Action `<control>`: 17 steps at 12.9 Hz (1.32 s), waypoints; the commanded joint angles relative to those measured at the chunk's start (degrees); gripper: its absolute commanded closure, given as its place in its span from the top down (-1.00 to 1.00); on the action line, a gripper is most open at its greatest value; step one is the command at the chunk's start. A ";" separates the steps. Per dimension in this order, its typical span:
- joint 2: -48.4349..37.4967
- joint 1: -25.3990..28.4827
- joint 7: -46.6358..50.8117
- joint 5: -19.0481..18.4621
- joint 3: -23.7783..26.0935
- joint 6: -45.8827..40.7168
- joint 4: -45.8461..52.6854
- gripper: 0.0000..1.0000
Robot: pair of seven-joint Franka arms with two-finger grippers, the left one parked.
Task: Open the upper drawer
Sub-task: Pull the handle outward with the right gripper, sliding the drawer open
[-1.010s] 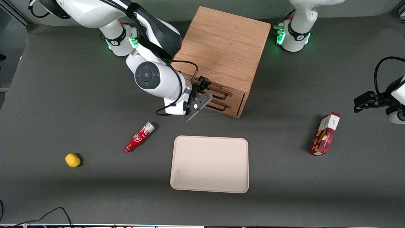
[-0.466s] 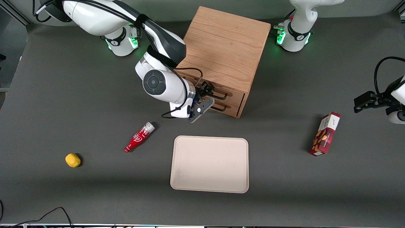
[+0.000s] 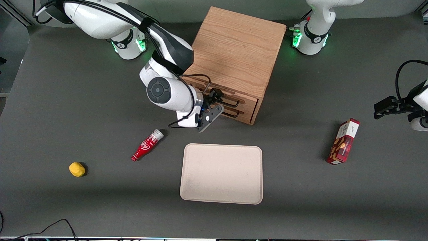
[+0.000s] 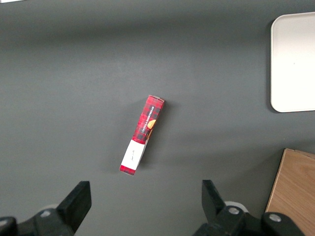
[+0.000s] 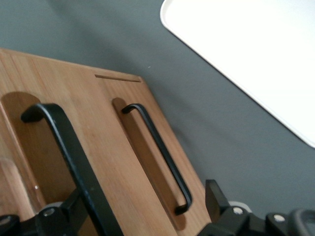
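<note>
The wooden cabinet (image 3: 237, 50) stands at the table's middle, and both drawers look shut. The upper drawer (image 3: 248, 99) carries a thin black handle (image 3: 233, 100), with the lower drawer (image 3: 246, 115) just beneath it. My right gripper (image 3: 215, 103) is open in front of the drawer fronts, at the handles' end toward the working arm. In the right wrist view the upper handle (image 5: 69, 152) passes close by one finger (image 5: 74, 206). The lower handle (image 5: 160, 152) lies between the fingers, and the gripper (image 5: 145, 209) holds nothing.
A beige tray (image 3: 221, 173) lies nearer the front camera than the cabinet. A red bottle (image 3: 147, 144) and a yellow lump (image 3: 77, 169) lie toward the working arm's end. A red box (image 3: 344, 141) lies toward the parked arm's end.
The arm lowered slightly at the cabinet front. The gripper stayed open and the drawers have not moved.
</note>
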 commanded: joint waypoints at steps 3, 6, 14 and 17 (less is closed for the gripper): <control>-0.30 -2.39 -2.33 -4.05 0.10 2.00 -0.19 1.00; -0.03 -3.88 -3.47 -5.10 -0.51 2.26 0.25 1.00; -0.03 -6.78 -10.06 -6.86 -4.47 2.18 2.45 1.00; 0.06 -6.70 -13.05 -6.78 -6.93 2.09 3.41 1.00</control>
